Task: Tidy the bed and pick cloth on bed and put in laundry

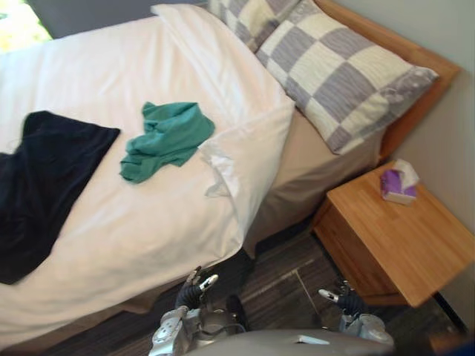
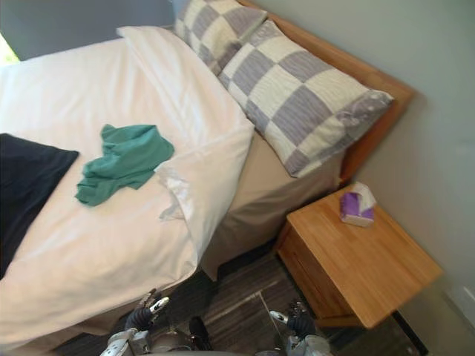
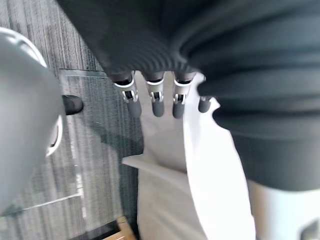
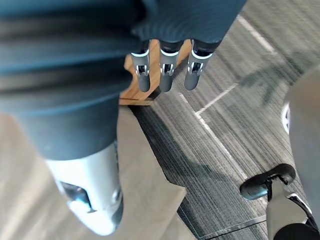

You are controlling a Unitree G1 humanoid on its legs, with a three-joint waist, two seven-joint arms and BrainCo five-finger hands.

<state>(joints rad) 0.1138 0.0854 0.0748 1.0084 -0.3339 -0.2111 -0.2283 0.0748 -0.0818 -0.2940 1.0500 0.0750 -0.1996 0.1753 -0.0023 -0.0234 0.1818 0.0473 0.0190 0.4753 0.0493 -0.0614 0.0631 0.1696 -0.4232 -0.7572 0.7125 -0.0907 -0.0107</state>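
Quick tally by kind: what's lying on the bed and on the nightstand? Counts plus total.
Pillows: 2, the near pillow and the far pillow
Cloths: 2, the green cloth and the black cloth
Duvets: 1, the white duvet
Tissue boxes: 1, the tissue box on the nightstand
Total: 6

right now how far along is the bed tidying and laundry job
Nothing looks done. The green cloth and black cloth lie on the duvet, whose corner is folded back by the pillows. Left hand and right hand hang open near the floor, holding nothing. Remaining: both cloths to laundry, duvet straightened.
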